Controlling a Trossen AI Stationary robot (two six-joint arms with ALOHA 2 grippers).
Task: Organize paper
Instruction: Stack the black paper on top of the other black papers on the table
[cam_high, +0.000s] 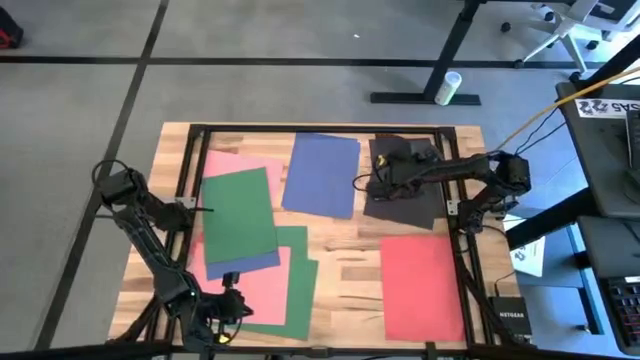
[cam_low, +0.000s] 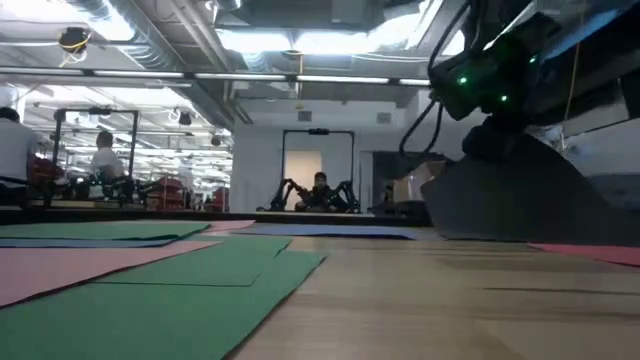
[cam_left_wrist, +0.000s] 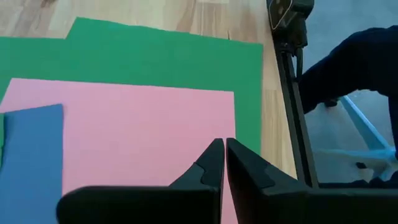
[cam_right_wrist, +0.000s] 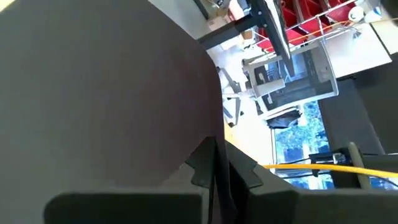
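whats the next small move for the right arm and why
Probably lower the black sheet and lay it flat beside the blue sheet. The right gripper appears shut on the black sheet's edge, which tilts up off the table in the low view, so laying it down flat seems next. The left gripper waits shut over the pink sheet.

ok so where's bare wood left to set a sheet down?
Bare table shows between the green sheets and the red sheet, below the blue sheet. The left side is crowded with overlapping pink, green and blue; the right gripper holds the black sheet.
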